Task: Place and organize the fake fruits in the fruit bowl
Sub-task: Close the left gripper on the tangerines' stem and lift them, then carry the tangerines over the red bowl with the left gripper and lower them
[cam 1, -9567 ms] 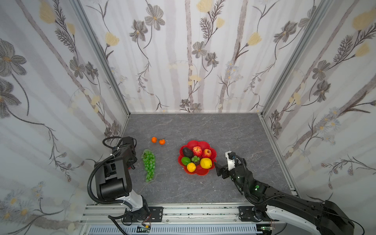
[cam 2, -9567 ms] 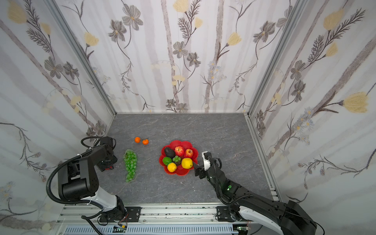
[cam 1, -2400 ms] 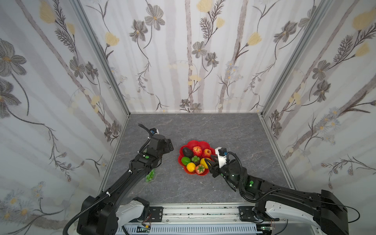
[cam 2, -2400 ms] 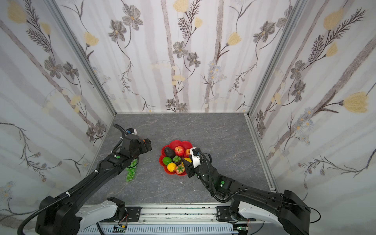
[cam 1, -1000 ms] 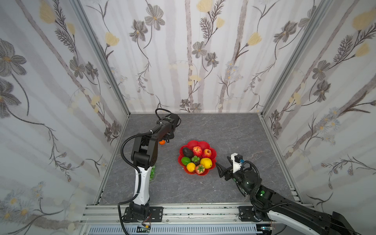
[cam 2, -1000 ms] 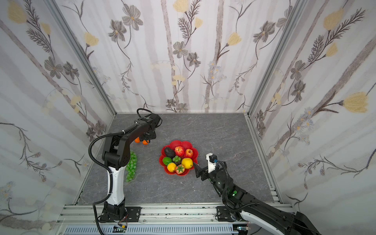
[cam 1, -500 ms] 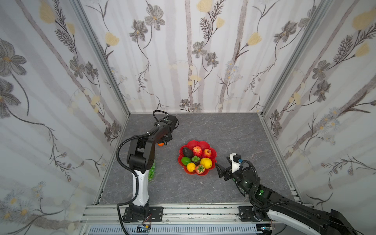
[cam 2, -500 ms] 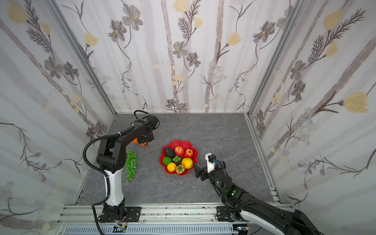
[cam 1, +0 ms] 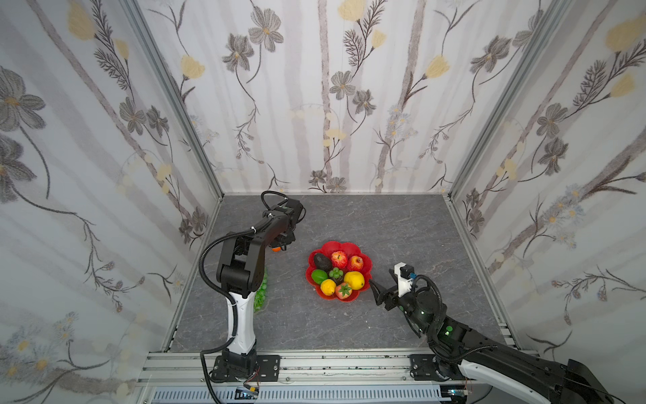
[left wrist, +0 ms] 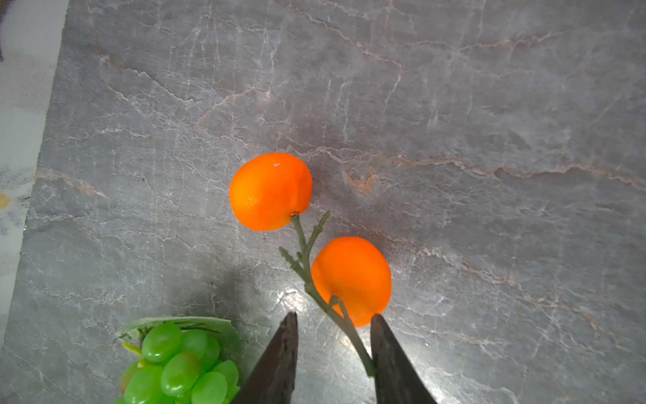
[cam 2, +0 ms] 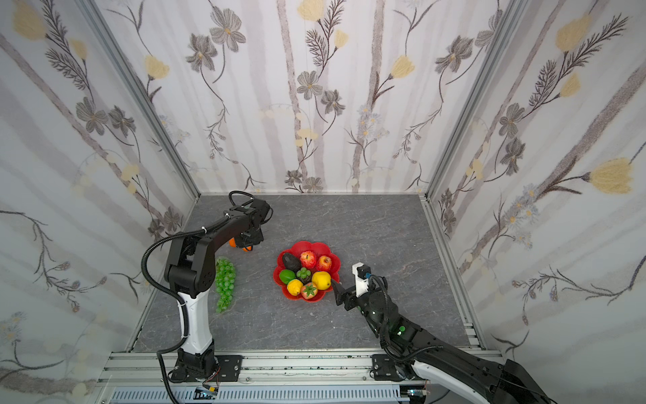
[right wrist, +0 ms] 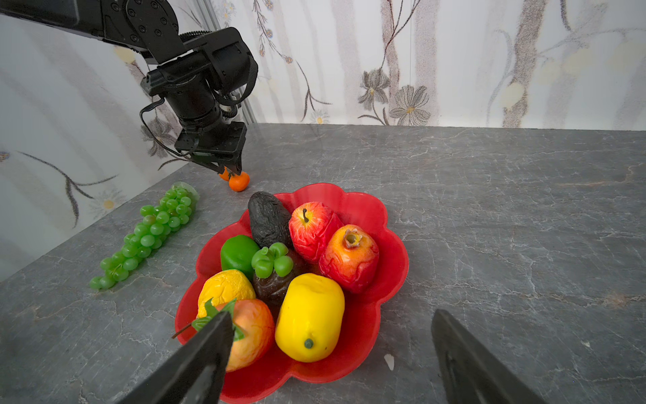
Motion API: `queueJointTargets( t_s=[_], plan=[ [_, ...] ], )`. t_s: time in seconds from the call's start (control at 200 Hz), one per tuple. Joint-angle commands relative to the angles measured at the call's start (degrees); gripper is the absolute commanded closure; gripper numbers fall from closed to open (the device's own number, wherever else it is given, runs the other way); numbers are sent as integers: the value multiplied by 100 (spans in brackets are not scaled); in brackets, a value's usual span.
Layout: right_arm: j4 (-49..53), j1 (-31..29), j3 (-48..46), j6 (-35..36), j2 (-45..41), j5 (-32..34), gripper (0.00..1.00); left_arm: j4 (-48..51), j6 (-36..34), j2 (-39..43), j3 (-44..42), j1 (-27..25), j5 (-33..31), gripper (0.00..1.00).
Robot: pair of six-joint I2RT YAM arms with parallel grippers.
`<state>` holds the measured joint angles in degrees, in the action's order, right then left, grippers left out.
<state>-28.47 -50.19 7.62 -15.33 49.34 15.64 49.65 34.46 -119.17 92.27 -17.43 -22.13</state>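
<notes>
Table: grey marble. Bowl mid-table, full of fruit. Avocado at back-left. Lemon at front, one end toward right pincer.

Grapes on table left of bowl, well apart. Long axis back to front, broad stem end toward back, tip toward front rail.

Right pincer wide, empty, just beside bowl's front-right rim, pointing at it.

Left pincer narrow, not clamped, low over tangerines on table behind grapes.

Stem joins both tangerines. Its free end lies between jaws, touching one.
</notes>
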Motion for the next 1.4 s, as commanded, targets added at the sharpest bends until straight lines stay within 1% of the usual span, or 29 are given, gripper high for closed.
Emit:
queueJointTargets(
  t_s=[0.0,0.3,0.565,0.709,0.814,0.914,1.009,1.034,1.124,1.234,1.399],
  plan=[
    [-85,-6,55,66,-12,58,11,63,-8,-24,63,12,24,67],
    [-43,-8,62,65,-12,96,11,71,-65,-32,63,14,93,81],
    [-40,-2,64,66,-21,121,11,57,-251,87,-57,7,209,92],
    [-35,0,64,66,-12,134,11,-15,-433,293,-262,-47,146,94],
    [-40,-4,63,68,-12,147,11,-51,-662,500,-454,-140,60,97],
    [-36,2,64,65,-6,161,12,-43,-946,755,-656,-318,-75,100],
    [-34,1,58,68,-12,185,12,-80,-1233,1102,-859,-519,-75,100],
    [-33,1,54,58,-12,190,12,-93,-1299,1224,-1071,-572,-91,100],
    [-29,1,48,33,-8,244,11,-109,-1438,1729,-1426,-817,-224,100],
    [-32,1,55,22,-4,274,11,22,-1473,2380,-1833,-1251,-551,100],
    [-54,1,55,13,22,280,11,268,-1607,3279,-2242,-2095,-961,100]
  ],
)
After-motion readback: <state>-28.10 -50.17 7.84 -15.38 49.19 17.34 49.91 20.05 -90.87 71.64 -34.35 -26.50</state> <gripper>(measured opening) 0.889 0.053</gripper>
